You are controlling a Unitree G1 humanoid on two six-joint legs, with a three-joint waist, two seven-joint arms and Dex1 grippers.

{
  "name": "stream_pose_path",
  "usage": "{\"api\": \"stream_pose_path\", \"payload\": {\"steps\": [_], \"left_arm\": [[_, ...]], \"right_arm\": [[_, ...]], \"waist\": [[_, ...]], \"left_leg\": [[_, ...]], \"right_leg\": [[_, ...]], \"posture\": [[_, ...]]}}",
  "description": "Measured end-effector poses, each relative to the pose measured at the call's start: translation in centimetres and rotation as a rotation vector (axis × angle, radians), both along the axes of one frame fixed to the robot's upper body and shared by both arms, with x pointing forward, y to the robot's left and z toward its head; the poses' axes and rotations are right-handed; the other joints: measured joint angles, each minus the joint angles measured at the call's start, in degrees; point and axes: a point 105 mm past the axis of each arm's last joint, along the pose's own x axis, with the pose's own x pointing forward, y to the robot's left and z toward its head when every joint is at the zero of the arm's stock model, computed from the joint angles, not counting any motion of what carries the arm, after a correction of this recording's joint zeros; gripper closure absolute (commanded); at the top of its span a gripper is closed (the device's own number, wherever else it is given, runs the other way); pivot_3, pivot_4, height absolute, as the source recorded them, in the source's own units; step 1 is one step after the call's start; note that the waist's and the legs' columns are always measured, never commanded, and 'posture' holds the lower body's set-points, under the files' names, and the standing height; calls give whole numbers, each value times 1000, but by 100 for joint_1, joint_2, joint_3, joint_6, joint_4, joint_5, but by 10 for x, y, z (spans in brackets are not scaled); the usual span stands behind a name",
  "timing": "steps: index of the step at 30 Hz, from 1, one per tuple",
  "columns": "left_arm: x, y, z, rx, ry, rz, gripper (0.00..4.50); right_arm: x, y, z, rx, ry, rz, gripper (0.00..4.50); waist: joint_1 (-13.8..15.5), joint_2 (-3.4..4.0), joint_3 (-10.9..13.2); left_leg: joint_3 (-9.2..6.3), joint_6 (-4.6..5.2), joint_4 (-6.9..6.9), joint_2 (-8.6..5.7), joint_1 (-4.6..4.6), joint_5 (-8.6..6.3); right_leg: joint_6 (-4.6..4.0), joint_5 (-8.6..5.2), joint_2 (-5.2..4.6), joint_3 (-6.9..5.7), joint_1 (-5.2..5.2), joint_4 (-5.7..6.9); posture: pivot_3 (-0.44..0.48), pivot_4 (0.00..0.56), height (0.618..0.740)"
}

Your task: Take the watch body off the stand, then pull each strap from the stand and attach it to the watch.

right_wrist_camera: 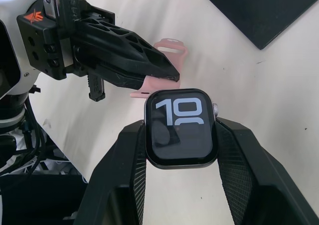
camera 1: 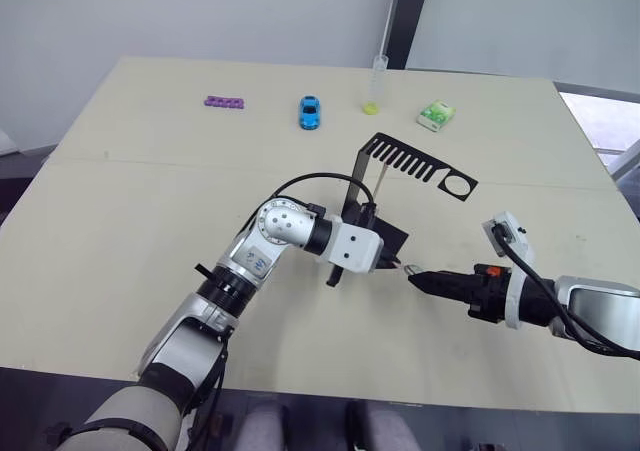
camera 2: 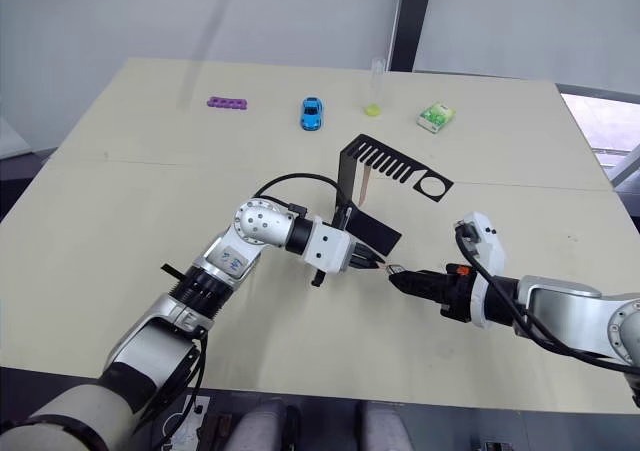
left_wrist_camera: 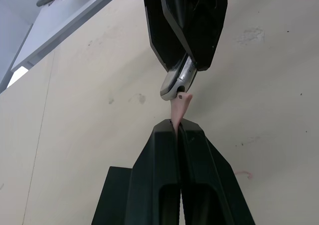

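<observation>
My right gripper (right_wrist_camera: 180, 135) is shut on the watch body (right_wrist_camera: 180, 126), a small black case whose screen shows light digits. My left gripper (left_wrist_camera: 178, 127) is shut on a pale pink strap (left_wrist_camera: 180, 104), and the strap's end touches the edge of the watch body (left_wrist_camera: 176, 83). Both grippers meet low over the table, just in front of the stand's base (camera 1: 388, 237). The black stand (camera 1: 415, 165) rises behind them with its comb-slotted arm and ring hole. Another thin pale strap (camera 1: 382, 178) hangs from that arm.
Along the table's far side lie a purple block strip (camera 1: 226, 102), a blue toy car (camera 1: 310, 112), an upright tube with yellow-green liquid (camera 1: 376, 86) and a green-white box (camera 1: 435, 116). The table's front edge (camera 1: 330, 396) runs close below the arms.
</observation>
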Motion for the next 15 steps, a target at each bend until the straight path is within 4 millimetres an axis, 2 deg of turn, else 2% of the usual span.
{"api": "stream_pose_path", "payload": {"steps": [15], "left_arm": [[2,0,0,-5,0,12,4500]], "right_arm": [[3,1,2,-13,-12,-3,2999]], "waist": [[-1,0,0]], "left_leg": [[0,0,0,0,0,0]], "right_leg": [[0,0,0,0,0,0]], "posture": [[0,150,740]]}}
